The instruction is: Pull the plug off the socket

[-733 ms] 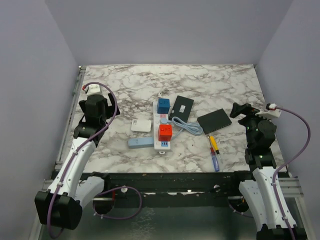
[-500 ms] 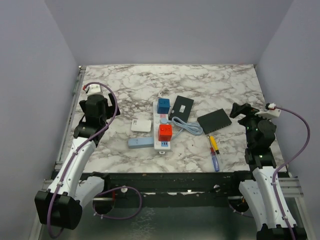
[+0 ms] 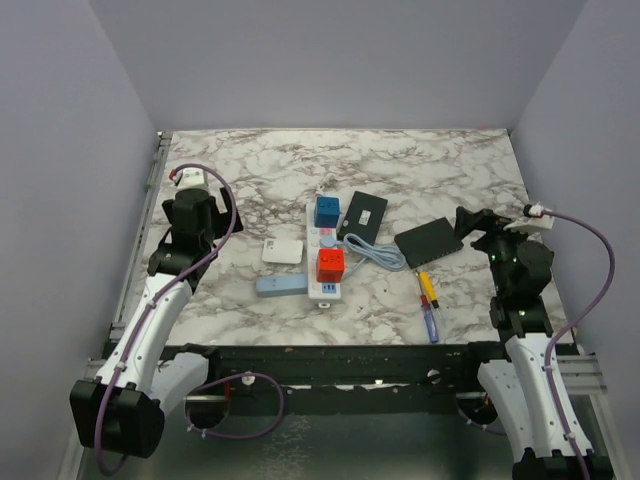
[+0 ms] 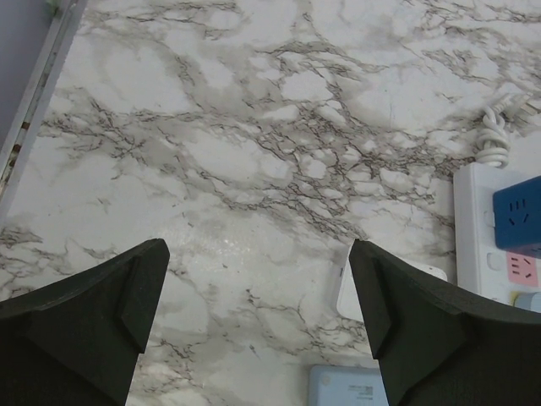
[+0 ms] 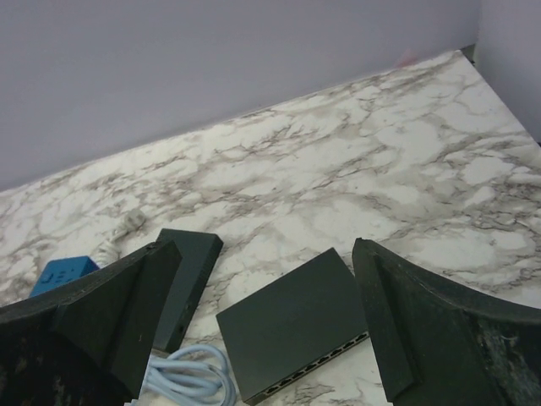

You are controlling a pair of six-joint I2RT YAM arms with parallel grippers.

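Note:
The socket is a long white power strip (image 3: 323,241) at the table's middle. A blue cube plug (image 3: 327,211) sits in its far end and a red cube plug (image 3: 331,265) in its near end. The strip's far end (image 4: 478,245) and the blue plug (image 4: 519,215) show at the right edge of the left wrist view. The blue plug (image 5: 61,274) also shows at the left of the right wrist view. My left gripper (image 4: 258,254) is open and empty over bare marble, left of the strip. My right gripper (image 5: 264,249) is open and empty, right of the strip.
A small white flat box (image 3: 283,251) and a light-blue bar (image 3: 281,285) lie left of the strip. Two black boxes (image 3: 363,214) (image 3: 429,241), a coiled light-blue cable (image 3: 376,255) and a pen-like tool (image 3: 429,305) lie to its right.
My right gripper has shifted a little left towards the flat black box. My left arm has barely moved. Nothing on the table has moved.

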